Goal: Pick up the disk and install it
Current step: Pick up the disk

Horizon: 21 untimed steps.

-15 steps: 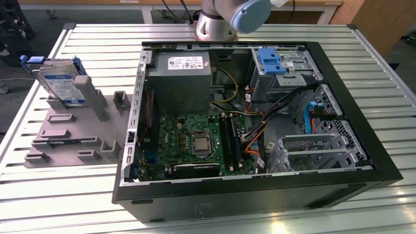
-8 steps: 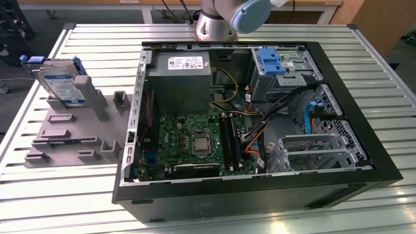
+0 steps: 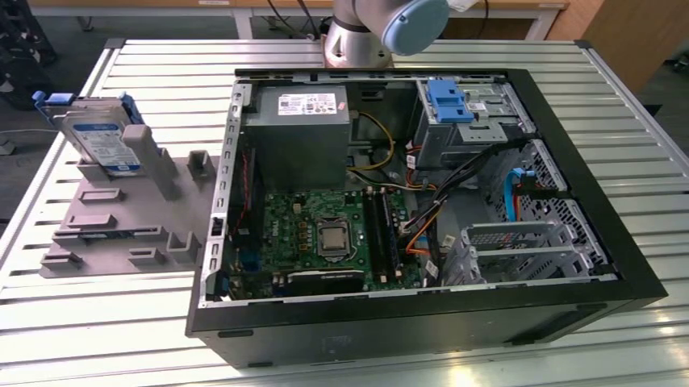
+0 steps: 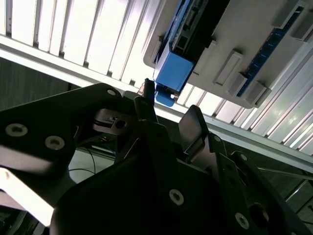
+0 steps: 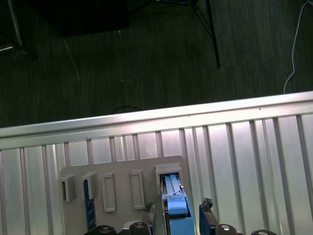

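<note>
The disk (image 3: 99,139) stands on edge in a grey holder (image 3: 124,222) on the desk (image 3: 97,314). In the exterior view it sits at ten o'clock from the open case (image 3: 635,282). In the first wrist view the gripper (image 5: 177,211) is spread. One finger (image 5: 149,214) is on each side of the disk's blue end, with gaps showing and nothing pinched.

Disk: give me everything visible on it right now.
The disk is a flat silver drive with a white-and-blue label, framed by a bright blue plastic carrier. It stands on edge, leaning slightly, slotted into the grey fixture on the slatted table, at the exterior view's left. Nothing grips it.
</note>
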Available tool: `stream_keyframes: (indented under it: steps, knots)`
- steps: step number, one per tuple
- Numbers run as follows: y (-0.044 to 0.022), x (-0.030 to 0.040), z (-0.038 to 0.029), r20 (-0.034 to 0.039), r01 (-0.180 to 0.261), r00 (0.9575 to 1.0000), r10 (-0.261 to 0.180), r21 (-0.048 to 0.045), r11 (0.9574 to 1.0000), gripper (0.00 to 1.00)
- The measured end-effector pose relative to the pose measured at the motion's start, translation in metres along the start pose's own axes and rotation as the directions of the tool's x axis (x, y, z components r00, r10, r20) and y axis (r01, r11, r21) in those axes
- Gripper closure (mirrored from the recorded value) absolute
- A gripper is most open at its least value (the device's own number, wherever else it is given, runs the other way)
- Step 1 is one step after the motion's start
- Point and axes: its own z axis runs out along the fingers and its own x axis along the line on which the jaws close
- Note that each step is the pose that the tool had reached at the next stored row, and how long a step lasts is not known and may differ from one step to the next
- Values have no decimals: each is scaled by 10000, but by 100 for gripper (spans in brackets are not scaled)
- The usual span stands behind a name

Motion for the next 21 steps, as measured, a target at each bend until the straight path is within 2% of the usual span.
stream_keyframes:
  steps: [21]
  knots:
    - [50, -6, 13, 0, 0, 10000, 0, -1, 10000, 53]
